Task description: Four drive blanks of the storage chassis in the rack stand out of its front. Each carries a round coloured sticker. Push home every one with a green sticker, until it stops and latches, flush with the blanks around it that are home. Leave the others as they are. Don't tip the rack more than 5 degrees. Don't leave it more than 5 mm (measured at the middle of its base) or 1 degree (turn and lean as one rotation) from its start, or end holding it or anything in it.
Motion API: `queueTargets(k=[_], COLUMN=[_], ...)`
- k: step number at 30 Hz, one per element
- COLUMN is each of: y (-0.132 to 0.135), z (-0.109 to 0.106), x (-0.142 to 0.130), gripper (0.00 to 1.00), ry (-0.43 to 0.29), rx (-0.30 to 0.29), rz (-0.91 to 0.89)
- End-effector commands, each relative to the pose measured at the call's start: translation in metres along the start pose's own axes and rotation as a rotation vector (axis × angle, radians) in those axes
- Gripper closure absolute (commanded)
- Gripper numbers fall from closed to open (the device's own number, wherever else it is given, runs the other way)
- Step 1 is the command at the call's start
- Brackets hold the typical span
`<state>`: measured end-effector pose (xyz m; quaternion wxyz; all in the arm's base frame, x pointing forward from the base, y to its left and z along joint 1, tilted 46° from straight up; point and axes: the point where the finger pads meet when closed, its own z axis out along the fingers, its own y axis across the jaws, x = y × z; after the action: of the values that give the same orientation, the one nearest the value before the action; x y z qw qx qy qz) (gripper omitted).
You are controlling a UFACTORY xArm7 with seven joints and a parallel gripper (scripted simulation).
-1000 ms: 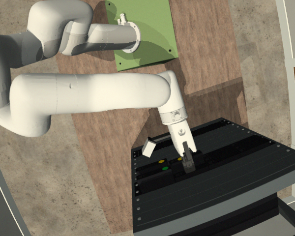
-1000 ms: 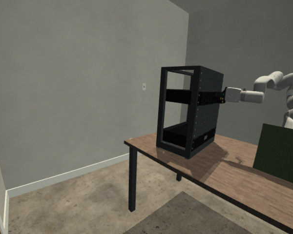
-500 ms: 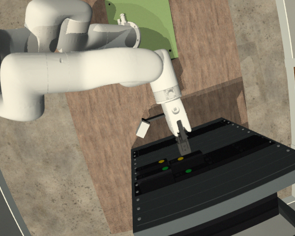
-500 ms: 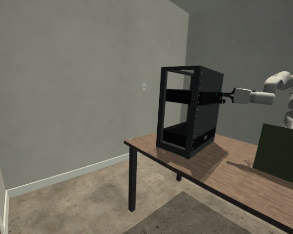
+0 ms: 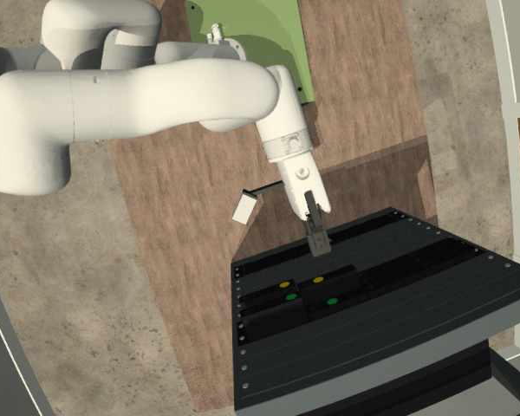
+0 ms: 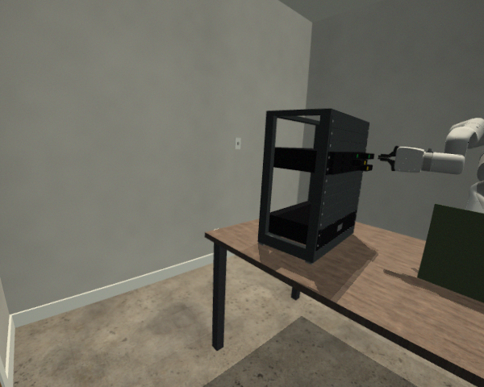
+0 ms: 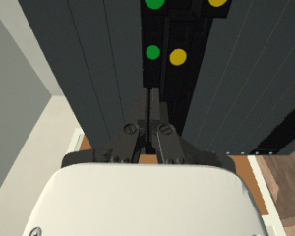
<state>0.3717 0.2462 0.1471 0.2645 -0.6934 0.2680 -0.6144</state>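
Item: black rack (image 6: 327,125), upright on a wooden desk (image 6: 392,291) near its corner, its front turned toward the arm.

Contents: a storage chassis (image 6: 342,162) mounted about two-thirds of the way up; a second black unit (image 6: 334,230) sits at the bottom.

Drive blanks: four with stickers, arranged two over two; three stand proud of the chassis front, and one with a green sticker is already pushed in. From the side, one blank with a green sticker (image 6: 369,156) projects above one with a yellow sticker (image 6: 368,167). From overhead, two yellow stickers (image 5: 283,283) (image 5: 317,279) lie nearer the arm and two green stickers (image 5: 290,296) (image 5: 332,301) lie beyond them. In the wrist view, a green sticker (image 7: 152,51) and a yellow one (image 7: 177,57) sit side by side just beyond the fingertips, with another green (image 7: 154,3) and yellow (image 7: 217,2) cut off at the frame edge.

Arm: white, reaching level toward the rack front. Gripper (image 6: 381,156) just in front of the protruding blanks, with a small gap showing from the side. Fingers clenched together, pads meeting, nothing between them.

Other: a green base plate (image 5: 269,27) on the desk under the arm.
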Motion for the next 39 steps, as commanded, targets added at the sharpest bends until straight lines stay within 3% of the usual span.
queueTargets(k=[1, 8, 20, 29, 39], y=[-0.002, -0.001, 0.001, 0.002, 0.002], z=[0.000, 0.000, -0.002, -0.002, 0.002], x=[0.002, 0.017, 0.087, 0.108, 0.109], gripper=[1.00, 1.00, 1.00, 1.00, 1.00], ry=[0.000, 0.000, 0.000, 0.000, 0.000], rx=[0.003, 0.003, 0.003, 0.003, 0.003], rz=[0.002, 0.002, 0.002, 0.002, 0.002])
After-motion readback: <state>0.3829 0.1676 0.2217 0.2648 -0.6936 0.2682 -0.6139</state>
